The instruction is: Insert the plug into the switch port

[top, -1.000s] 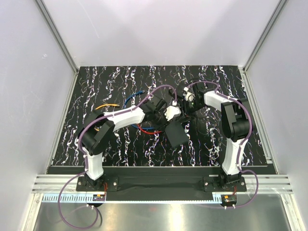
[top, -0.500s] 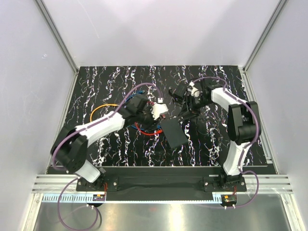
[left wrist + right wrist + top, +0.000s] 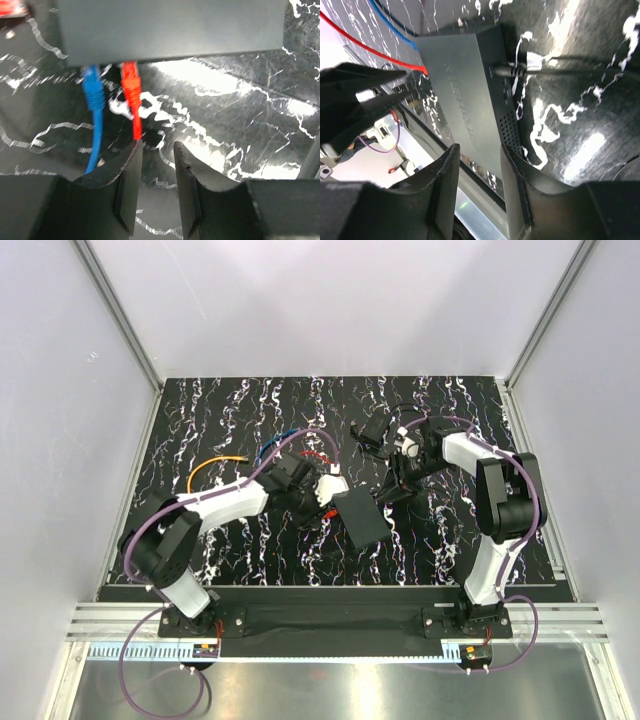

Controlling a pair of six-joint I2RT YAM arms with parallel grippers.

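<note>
Judging from the left wrist view, the insertion step is at its end or very close to it: the red plug (image 3: 130,82) stands with its head at the lower edge of the flat black switch (image 3: 170,25), just beside a blue plug (image 3: 92,85) that sits in the same edge. The switch port itself is hidden under this edge, so I cannot tell if the red plug is pushed fully home. The left pincer (image 3: 156,147) is just behind the red plug, its fingers apart and nothing between them; the red cable (image 3: 136,125) runs down and goes behind the tip of one finger. The right pincer (image 3: 479,149) is also apart and empty. It hangs near the other side of the switch, where a black power lead (image 3: 555,72) enters the box. The switch lies flat on the marbled black worktop (image 3: 240,115), between the two arms. The next move, in my opinion, calls for a check that the plug is seated: a short push straight along the plug's axis into the edge, while the right pincer keeps the box from sliding.
</note>
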